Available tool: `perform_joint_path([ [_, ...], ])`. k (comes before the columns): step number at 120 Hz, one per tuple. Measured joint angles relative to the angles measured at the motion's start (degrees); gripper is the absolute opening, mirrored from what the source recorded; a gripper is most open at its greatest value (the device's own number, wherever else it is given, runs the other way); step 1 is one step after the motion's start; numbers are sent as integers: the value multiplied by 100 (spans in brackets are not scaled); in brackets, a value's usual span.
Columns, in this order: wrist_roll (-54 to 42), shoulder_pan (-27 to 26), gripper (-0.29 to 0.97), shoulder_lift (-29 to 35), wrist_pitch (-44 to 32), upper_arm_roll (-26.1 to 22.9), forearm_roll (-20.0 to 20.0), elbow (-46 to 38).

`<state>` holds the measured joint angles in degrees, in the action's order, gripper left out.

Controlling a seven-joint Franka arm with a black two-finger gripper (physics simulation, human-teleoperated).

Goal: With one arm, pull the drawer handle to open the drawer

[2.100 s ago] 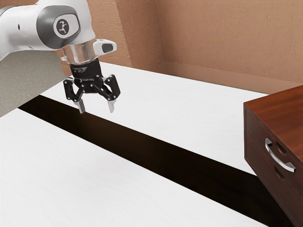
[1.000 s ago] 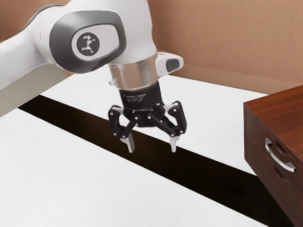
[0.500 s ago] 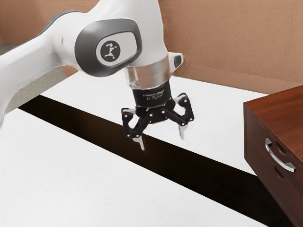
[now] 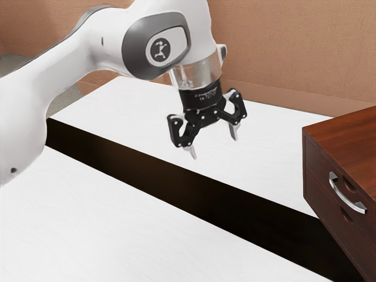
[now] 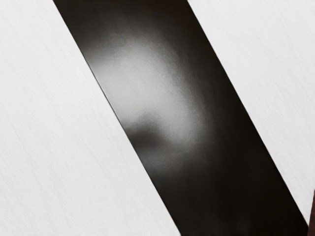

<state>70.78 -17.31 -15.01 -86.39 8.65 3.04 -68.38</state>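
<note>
A dark wooden drawer cabinet (image 4: 343, 188) stands at the exterior view's right edge, its drawer front flush with the frame. A curved silver handle (image 4: 346, 192) is mounted on that front. My black gripper (image 4: 214, 144) hangs open and tilted above the table's middle, well to the left of the cabinet and higher than the handle, with nothing between its fingers. In the wrist view a black stripe (image 5: 172, 123) of the table runs diagonally below my hand, between white surfaces.
The table is white (image 4: 117, 235) with a wide black band (image 4: 147, 170) crossing it diagonally. Brown walls (image 4: 294, 41) rise behind the table's far edge. The cabinet occupies the table's right end.
My arm has swung from the exterior view's upper left toward the right, and over the last half second the gripper rose and tilted toward the cabinet. Its fingers stayed open. The drawer has not moved.
</note>
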Motion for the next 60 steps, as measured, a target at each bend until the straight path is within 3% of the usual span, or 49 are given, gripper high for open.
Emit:
perform_joint_path([
  [60,290,69,68,-862,22,-677,140,978],
])
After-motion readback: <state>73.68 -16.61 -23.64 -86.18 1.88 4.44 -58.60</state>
